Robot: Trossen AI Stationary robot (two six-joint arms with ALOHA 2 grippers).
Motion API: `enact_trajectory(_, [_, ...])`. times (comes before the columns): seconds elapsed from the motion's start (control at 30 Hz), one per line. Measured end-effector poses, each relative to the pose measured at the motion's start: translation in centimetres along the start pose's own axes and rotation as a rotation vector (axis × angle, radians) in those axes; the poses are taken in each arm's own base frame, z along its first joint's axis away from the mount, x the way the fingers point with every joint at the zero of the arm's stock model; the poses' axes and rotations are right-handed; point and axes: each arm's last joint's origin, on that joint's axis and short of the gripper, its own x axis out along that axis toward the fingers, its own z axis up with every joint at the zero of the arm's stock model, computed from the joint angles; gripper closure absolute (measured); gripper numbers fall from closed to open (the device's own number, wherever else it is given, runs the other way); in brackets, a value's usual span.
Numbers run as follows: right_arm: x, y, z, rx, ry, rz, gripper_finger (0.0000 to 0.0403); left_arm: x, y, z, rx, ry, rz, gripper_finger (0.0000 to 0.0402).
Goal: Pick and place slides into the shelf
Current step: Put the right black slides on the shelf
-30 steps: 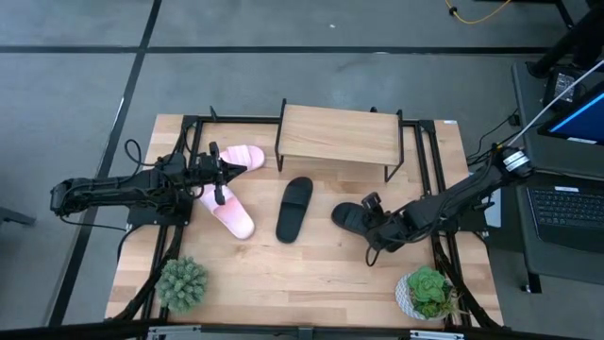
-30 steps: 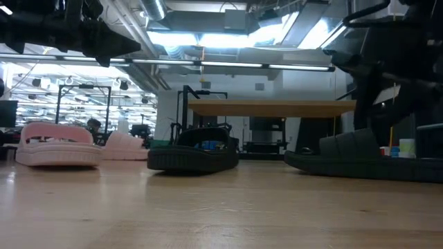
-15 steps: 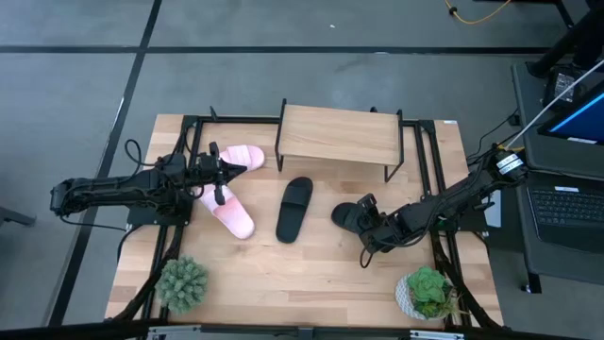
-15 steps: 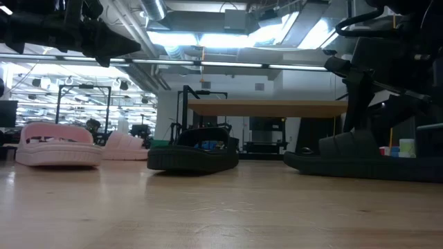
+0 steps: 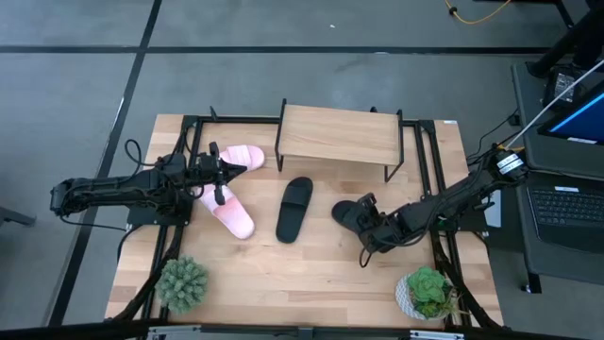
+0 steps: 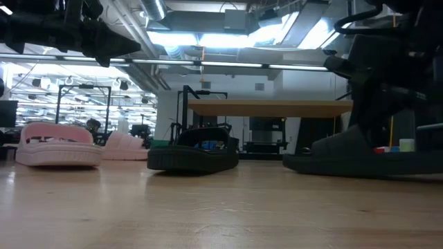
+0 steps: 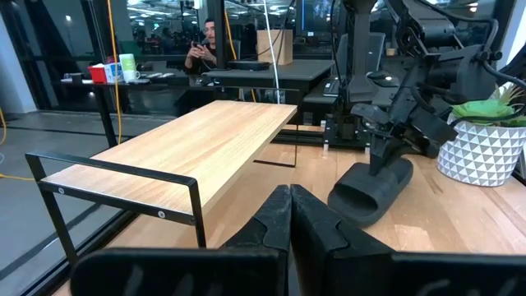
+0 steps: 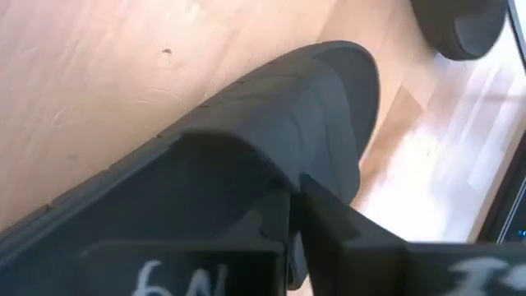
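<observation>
The right arm comes in from the table's right edge, stretched low and angled toward the middle, with the right gripper (image 5: 371, 227) down at the black slide on the right (image 5: 351, 216). Its wrist view shows the two fingers (image 8: 329, 238) pressed together on the strap of that slide, so the claw is clamped on it. In the low view the heel end of that slide (image 6: 360, 155) looks slightly lifted off the wood while the rest sits on the table.

The left arm reaches in flat from the left side, and the left gripper (image 5: 220, 179) hangs over the two pink ones with its fingers (image 7: 283, 218) closed together on nothing I can see. One pink slide (image 5: 242, 157) lies just left of the shelf, and the other pink slide (image 5: 229, 215) sits nearer, angled toward the front edge.

The second black slide (image 5: 294, 208) lies loose in the middle of the table, just in front of the shelf (image 5: 338, 134), well left of the right gripper. The shelf stands at the far middle of the table (image 5: 302, 269), nothing on its top board.

Two potted plants mark the near corners: the spiky plant (image 5: 182, 281) on the left and the plant in a white pot (image 5: 424, 291) on the right, just near side of the right arm.
</observation>
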Motion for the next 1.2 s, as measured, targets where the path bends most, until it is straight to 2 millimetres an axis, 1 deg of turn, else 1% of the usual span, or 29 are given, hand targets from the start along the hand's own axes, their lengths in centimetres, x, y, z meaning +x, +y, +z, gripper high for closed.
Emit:
enact_trajectory(0.13, [0.0,-0.6,0.1,0.09,0.004,0.0,0.0391,0.0,0.0,0.0,0.0,0.0,0.0,0.0401])
enact_trajectory(0.23, [-0.7,-1.3,0.4,0.108,-0.006,-0.007,0.0391,0.0,0.0,0.0,0.001,0.0,0.0,0.0401])
enact_trajectory(0.37, [-2.7,-3.0,1.1,0.145,-0.044,-0.014,0.0391,0.0,0.0,0.0,0.006,0.0,0.0,0.0401])
enact_trajectory(0.47, [-4.2,-4.1,1.0,0.173,-0.067,-0.023,0.0391,0.0,0.0,0.0,0.007,0.0,0.0,0.0401])
enact_trajectory(0.57, [-6.0,-5.5,0.9,0.22,-0.113,-0.078,0.0391,0.0,0.0,0.0,0.007,0.0,0.0,0.0401])
enact_trajectory(0.7, [-8.2,-7.1,0.4,0.277,-0.125,-0.186,0.0391,0.0,0.0,0.0,0.007,0.0,0.0,0.0401])
enact_trajectory(0.83, [-10.4,-9.1,-0.4,0.395,-0.109,-0.346,0.0391,0.0,0.0,0.0,0.007,0.0,0.0,0.0401])
enact_trajectory(0.97, [-12.2,-11.1,-0.8,0.518,-0.105,-0.452,0.0391,0.0,0.0,0.0,0.007,0.0,0.0,0.0401])
enact_trajectory(1.07, [-12.8,-12.5,-1.1,0.58,-0.09,-0.508,0.0391,0.0,0.0,0.0,0.007,0.0,0.0,0.0401])
enact_trajectory(1.2, [-12.5,-14.2,-1.9,0.693,-0.057,-0.564,0.0391,0.0,0.0,0.0,0.007,0.0,0.0,0.0401])
